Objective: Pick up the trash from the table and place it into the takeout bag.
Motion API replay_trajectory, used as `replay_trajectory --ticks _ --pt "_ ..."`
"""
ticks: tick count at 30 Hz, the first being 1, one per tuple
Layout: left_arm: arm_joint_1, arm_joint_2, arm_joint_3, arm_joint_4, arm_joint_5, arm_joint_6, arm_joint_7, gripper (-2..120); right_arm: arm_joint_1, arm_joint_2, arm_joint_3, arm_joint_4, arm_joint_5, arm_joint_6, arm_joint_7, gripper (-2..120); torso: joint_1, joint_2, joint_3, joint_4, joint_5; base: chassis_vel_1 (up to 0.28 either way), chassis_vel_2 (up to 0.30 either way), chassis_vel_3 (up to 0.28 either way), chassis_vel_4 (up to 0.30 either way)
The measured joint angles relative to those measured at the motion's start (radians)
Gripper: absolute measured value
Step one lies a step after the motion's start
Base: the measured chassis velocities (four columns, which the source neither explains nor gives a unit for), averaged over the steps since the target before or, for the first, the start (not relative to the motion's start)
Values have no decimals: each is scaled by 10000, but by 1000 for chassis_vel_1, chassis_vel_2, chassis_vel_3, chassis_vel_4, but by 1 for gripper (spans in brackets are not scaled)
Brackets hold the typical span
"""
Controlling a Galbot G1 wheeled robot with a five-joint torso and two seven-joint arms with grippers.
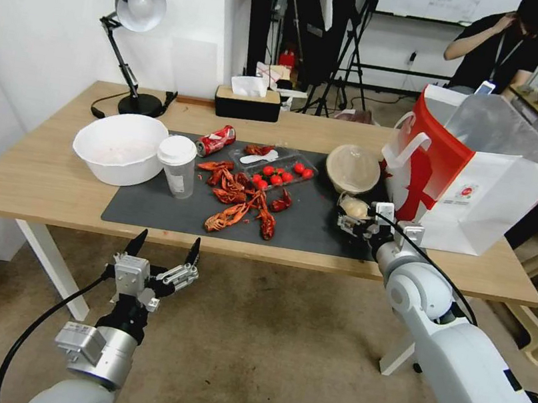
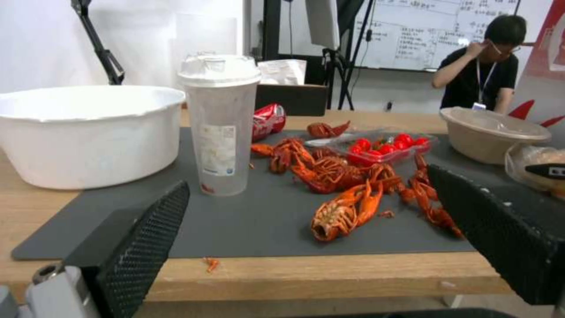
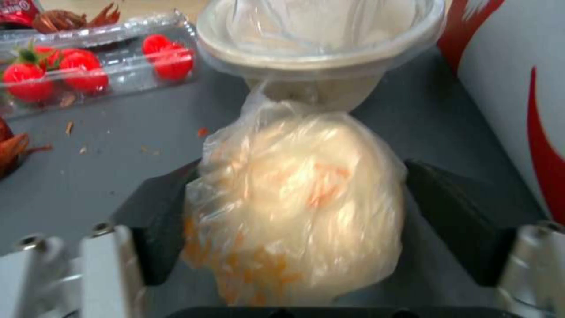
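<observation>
**Light-wood surface with a dark mat**

The surface (image 1: 44, 174) carries a dark grey mat (image 1: 306, 224), a white basin (image 1: 119, 147), a desk lamp (image 1: 135, 13), a black tissue box (image 1: 247, 102) and the red-and-white takeout bag (image 1: 467, 184). Crayfish shells (image 1: 242, 201) lie scattered on the mat.

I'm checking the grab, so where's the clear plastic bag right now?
In the head view the clear plastic bag sits at the dark mat's right end, just in front of the tan bowl, between the right pincer's fingers beside the takeout bag.
</observation>
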Motion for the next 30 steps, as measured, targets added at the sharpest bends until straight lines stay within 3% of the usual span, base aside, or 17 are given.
replay_trajectory --ticks 16,21,30 --pt "41 25 37 -8 20 -124 -114 100 -547 -281 357 704 134 -76 46 18 0 0 0 0 1 0 0 0 0" --pt "45 56 64 -21 31 -152 -136 100 -1025 -638 682 1647 -58 -82 -198 7 -1 0 -1 -1 -1 0 0 0 0" --pt "44 41 64 -110 29 -174 -143 100 -1368 -1723 1293 3141 -1024 266 -813 7 -1 0 -1 0 2 0 0 0 0"
